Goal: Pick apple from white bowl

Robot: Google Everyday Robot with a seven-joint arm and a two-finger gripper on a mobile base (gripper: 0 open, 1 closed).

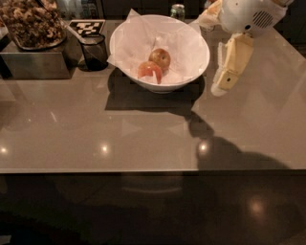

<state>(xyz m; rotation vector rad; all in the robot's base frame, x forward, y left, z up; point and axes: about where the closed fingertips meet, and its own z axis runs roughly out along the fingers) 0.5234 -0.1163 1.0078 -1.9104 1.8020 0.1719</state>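
The white bowl (193, 55) stands at the back middle of the counter, lined with crumpled white paper. Inside lie the yellowish-tan apple (160, 58) with a dull red blush and, just left and in front of it, a brighter pinkish-red apple (149, 71). My gripper (221, 86) hangs from the white arm at the upper right. It points down just right of the bowl's rim and above the counter, and holds nothing that shows.
A small dark cup (94, 51) stands left of the bowl. A grey box with a tray of brown snacks (31, 24) is at the far left. A checkered marker (86, 26) and a can (177, 10) sit behind. The counter's front edge (143, 171) runs across.
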